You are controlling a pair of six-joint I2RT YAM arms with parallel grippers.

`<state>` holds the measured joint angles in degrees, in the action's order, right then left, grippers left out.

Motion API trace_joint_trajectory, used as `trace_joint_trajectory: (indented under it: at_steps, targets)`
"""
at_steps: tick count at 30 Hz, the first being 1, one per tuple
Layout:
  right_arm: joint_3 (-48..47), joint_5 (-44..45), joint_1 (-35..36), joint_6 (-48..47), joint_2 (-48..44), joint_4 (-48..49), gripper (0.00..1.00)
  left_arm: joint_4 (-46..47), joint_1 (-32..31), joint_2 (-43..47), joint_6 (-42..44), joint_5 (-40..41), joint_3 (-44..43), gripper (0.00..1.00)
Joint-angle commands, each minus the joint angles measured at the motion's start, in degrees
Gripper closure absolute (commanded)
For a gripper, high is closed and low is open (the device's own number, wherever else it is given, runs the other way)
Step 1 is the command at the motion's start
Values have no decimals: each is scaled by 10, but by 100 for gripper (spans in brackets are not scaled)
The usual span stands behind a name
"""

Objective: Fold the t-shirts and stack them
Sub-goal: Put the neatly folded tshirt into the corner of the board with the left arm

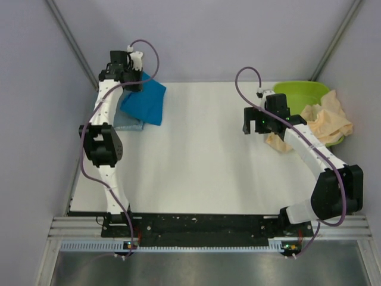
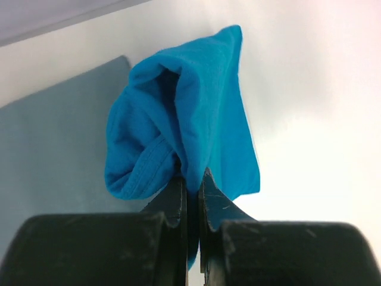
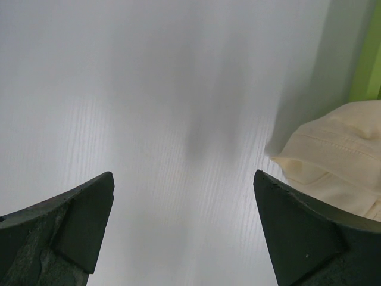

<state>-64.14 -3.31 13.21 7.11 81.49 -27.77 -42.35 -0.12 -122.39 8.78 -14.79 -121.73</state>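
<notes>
The left arm (image 1: 111,179) and right arm (image 1: 311,148) share white link shells and black joint housings, each trailed by a purple cable (image 1: 149,50). Green lights (image 1: 262,124) glow near the right wrist. The right gripper (image 3: 183,176) has matte black wedge fingers (image 3: 77,220).

free: table (image 1: 202,161) middle | blocked right: tub (image 1: 297,92), cream t-shirt (image 1: 327,122) | blocked far-left: blue t-shirt (image 1: 146,101)

White table (image 1: 202,173) boxed in by pale grey walls (image 1: 208,36); metal rail (image 1: 77,229) at front
</notes>
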Motion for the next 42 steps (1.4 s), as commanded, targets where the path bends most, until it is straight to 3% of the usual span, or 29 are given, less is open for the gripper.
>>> trace_joint_trajectory:
  at_steps: [1,18,38,42]
  targets:
    - [-12,22,-3,-20,-26,-4,1,-66,-2,-7,94,94,-61,100]
    - [-16,50,-3,-38,-25,-18,1,-29,91,0,135,158,-91,100]
    - [-45,59,-4,-50,-10,-41,1,99,115,-145,216,273,-141,100]
    - [-48,60,-3,-49,-8,-43,1,111,119,-157,216,308,-141,90]
